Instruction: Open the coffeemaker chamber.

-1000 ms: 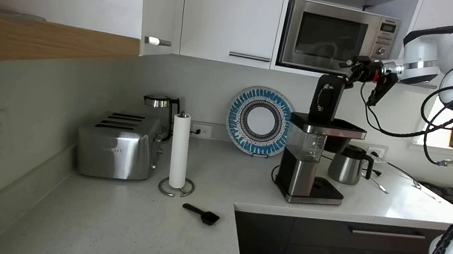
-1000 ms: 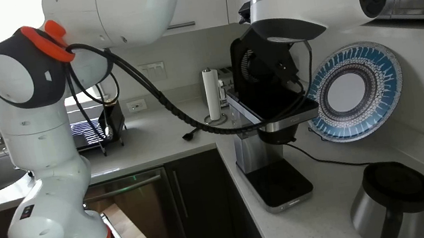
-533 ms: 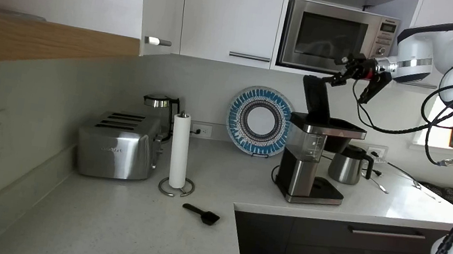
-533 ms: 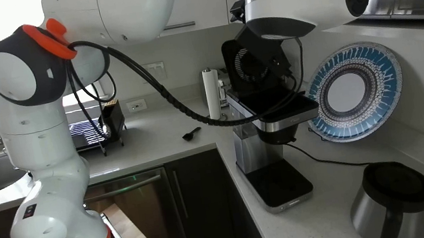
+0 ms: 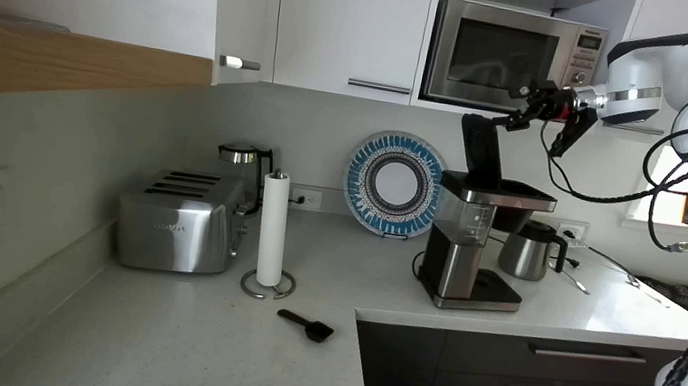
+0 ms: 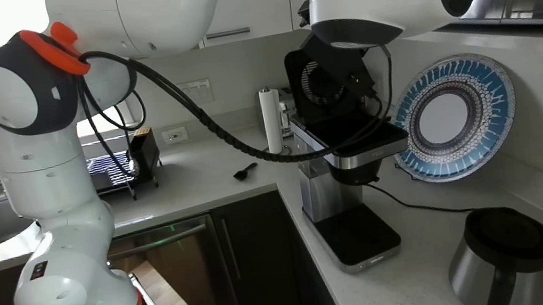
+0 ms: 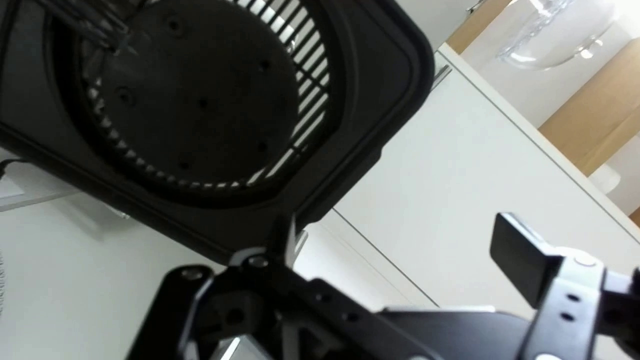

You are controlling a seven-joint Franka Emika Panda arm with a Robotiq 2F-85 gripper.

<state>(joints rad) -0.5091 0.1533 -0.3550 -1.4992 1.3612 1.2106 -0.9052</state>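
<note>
Atop the coffeemaker (image 5: 461, 260) on the counter (image 5: 214, 350), the black lid (image 5: 482, 149) tilts past upright, its chamber (image 6: 335, 131) exposed. The gripper (image 7: 395, 237) stands spread, one finger (image 7: 260, 272) seemingly against the lid's edge; nudge softly, stopping at any resistance.

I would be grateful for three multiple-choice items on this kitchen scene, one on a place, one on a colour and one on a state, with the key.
1. Where is the steel carafe relative to the coffeemaker?
A: on top of it
B: inside it
C: beside it on the counter

2. Which colour marks the patterned rim of the round plate?
A: blue
B: red
C: yellow

3. How is the chamber lid?
A: shut flat
B: raised
C: detached

1 C: an exterior view shows a gap between the two.
2 A: blue rings the white centre.
3 B: it stands up from the coffeemaker's top in both exterior views.
</note>
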